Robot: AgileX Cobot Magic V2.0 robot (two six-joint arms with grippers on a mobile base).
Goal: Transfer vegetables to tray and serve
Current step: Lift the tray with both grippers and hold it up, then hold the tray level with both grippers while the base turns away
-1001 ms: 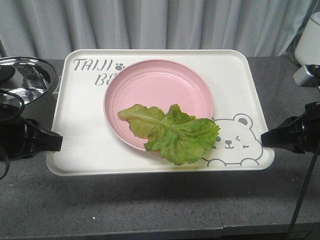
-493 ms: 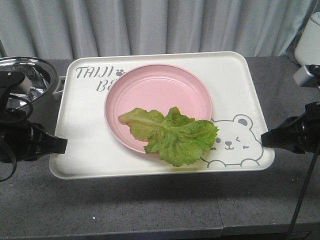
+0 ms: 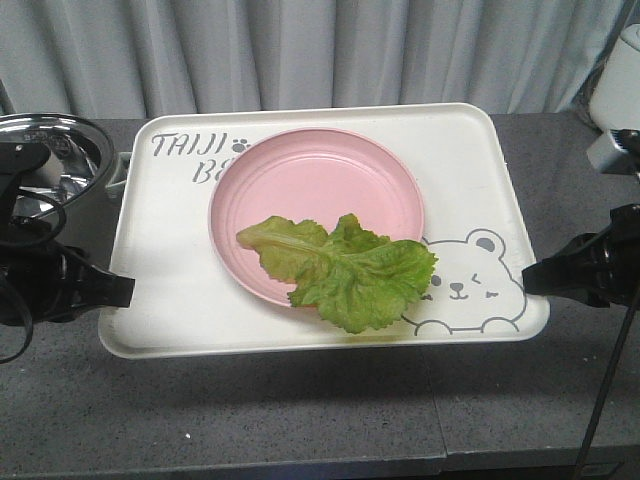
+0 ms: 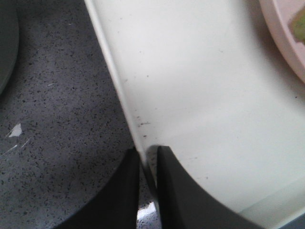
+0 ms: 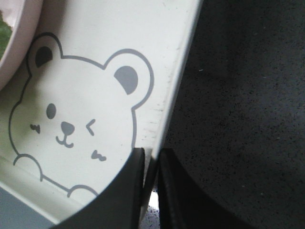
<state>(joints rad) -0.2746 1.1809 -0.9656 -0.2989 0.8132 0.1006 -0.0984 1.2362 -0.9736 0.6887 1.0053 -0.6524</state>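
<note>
The lettuce leaves (image 3: 345, 270) lie on the pink plate (image 3: 320, 165), hanging a little over its front rim, and this plate stands on the cream tray (image 3: 165, 300). The long axis of the tray runs straight from the left end effector (image 4: 147, 156) to the right end effector (image 5: 151, 156), and each one pinches the rim of the short side nearest to it, close to the front corner. I judge that serving needs both arms to travel together and level, otherwise the plate could slide.
</note>
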